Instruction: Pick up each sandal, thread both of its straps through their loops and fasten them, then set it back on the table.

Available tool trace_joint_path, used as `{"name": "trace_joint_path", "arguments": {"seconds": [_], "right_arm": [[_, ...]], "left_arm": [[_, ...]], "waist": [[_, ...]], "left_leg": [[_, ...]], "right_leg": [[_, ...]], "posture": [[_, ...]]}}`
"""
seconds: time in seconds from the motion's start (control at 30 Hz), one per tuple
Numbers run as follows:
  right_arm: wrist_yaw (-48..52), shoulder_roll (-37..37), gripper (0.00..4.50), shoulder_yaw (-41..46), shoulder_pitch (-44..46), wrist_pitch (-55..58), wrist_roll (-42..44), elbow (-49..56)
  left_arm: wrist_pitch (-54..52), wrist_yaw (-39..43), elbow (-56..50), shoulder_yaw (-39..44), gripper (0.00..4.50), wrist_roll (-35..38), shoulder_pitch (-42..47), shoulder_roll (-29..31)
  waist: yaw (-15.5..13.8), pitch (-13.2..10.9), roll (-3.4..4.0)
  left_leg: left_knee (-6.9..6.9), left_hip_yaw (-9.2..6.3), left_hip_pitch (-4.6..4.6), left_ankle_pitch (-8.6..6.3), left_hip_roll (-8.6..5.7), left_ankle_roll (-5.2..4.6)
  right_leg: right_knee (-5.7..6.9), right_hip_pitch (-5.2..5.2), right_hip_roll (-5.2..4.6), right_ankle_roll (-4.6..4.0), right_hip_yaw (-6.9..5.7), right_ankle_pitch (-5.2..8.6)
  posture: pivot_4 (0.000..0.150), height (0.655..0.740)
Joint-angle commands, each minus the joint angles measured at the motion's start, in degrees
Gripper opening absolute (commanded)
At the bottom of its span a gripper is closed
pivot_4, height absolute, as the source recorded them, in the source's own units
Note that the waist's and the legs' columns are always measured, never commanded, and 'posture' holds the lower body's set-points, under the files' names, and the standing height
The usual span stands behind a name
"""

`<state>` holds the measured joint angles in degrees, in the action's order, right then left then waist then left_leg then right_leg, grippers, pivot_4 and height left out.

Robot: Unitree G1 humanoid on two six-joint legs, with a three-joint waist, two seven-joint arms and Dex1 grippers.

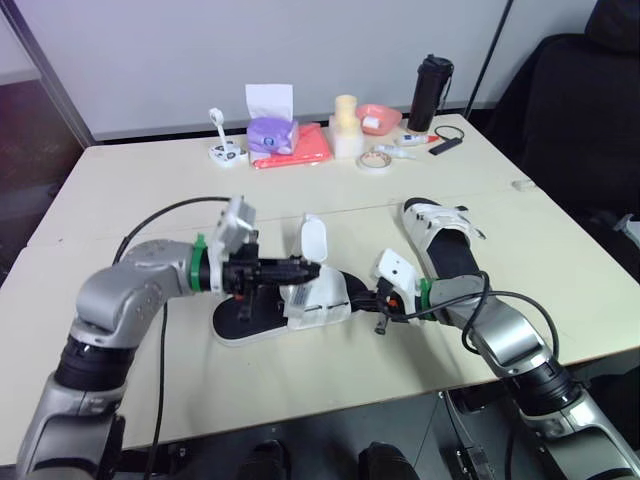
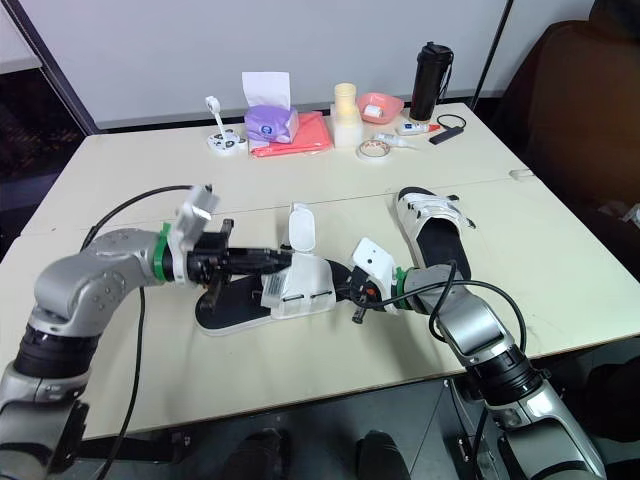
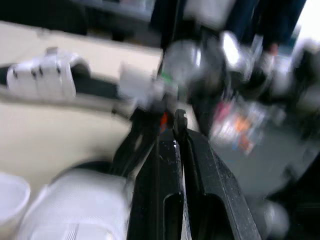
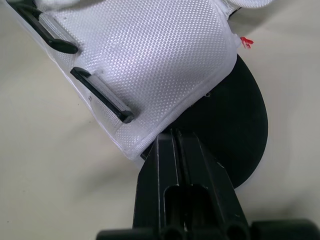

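The left gripper (image 3: 177,124), fingers pressed shut with no hold that I can make out, reaches over the open sandal (image 1: 318,300) near the desk's (image 1: 150,190) front edge, tips just beside the upright loose strap (image 1: 315,238). Best pinch that strap near its tip and feed it flat through its loop (image 4: 102,95). The right gripper (image 4: 171,134), also closed, touches the upper's hem at the sandal's right end. The other sandal (image 1: 440,235) lies nearer the right edge.
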<state>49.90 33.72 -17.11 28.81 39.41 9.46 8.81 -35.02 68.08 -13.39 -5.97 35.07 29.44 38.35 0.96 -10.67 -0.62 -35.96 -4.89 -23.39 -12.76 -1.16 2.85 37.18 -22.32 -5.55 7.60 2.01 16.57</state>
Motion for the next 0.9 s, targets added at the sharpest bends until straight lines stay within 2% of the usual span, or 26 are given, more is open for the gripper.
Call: {"name": "trace_joint_path", "arguments": {"seconds": [0.03, 0.17, 0.27, 0.37, 0.57, 0.7, 0.9], "right_arm": [[0.0, 0.2, 0.0, -1.0, -0.2, 0.1, -1.1, -1.0], [0.1, 0.3, 0.0, -1.0, -0.1, -0.2, -1.3, -1.3], [0.2, 0.4, 0.0, -1.0, -0.1, -0.3, -1.4, -1.3], [0.3, 0.6, 0.0, -1.0, -0.1, -0.5, -1.4, -1.3], [0.5, 0.6, 0.0, -1.0, 0.0, -0.6, -1.5, -1.7], [0.5, 0.5, 0.0, -1.1, 0.1, -0.9, -1.7, -2.1], [0.6, 0.5, 0.0, -1.0, 0.0, -1.3, -1.8, -2.3]], "left_arm": [[4.9, 1.5, -1.7, -1.4, 0.04, -2.7, -0.9, 0.0], [8.3, 1.2, -2.3, -3.5, 0.04, -4.7, -2.3, -1.6], [7.1, 1.5, -3.9, -4.0, 0.04, -2.6, -2.6, -3.2], [4.1, 2.8, -5.4, -4.2, 0.93, -0.3, -2.8, -2.7], [-4.0, 7.5, -9.9, -3.8, 3.66, 6.2, -3.3, 2.8], [-5.4, 8.1, -9.8, -1.5, 3.66, 8.4, -4.4, 5.2], [-16.2, -3.9, -3.8, 8.1, 3.66, 16.2, -0.2, 3.9]], "waist": [[0.0, 0.0, -0.01], [0.0, 0.0, 0.0], [0.0, 0.0, 0.0], [0.0, 0.0, -0.01], [0.1, 0.0, -0.01], [0.1, 0.0, -0.01], [0.1, 0.0, -0.05]], "left_leg": [[0.0, 0.0, -0.01, 0.0, 0.0, 0.0], [-0.01, 0.0, -0.01, 0.0, 0.0, 0.0], [-0.01, 0.0, -0.01, 0.0, 0.0, 0.0], [-0.01, -0.01, -0.01, 0.0, 0.0, 0.0], [-0.01, -0.01, -0.01, 0.0, 0.0, -0.01], [0.0, -0.01, -0.01, 0.0, 0.0, -0.01], [-0.05, -0.06, -0.01, 0.0, 0.0, -0.01]], "right_leg": [[0.0, 0.0, 0.0, 0.0, 0.0, 0.0], [-0.02, 0.01, 0.0, -0.01, 0.0, 0.0], [-0.03, 0.01, -0.01, -0.01, 0.0, 0.0], [-0.02, 0.0, 0.0, 0.0, 0.0, 0.0], [-0.02, 0.0, 0.0, 0.0, 0.0, 0.0], [-0.02, 0.01, 0.0, 0.0, 0.0, 0.0], [-0.01, 0.02, 0.0, 0.0, -0.02, 0.0]], "posture": [[0.15, 0.74], [0.15, 0.74], [0.15, 0.74], [0.15, 0.74], [0.15, 0.74], [0.15, 0.74], [0.15, 0.74]]}}
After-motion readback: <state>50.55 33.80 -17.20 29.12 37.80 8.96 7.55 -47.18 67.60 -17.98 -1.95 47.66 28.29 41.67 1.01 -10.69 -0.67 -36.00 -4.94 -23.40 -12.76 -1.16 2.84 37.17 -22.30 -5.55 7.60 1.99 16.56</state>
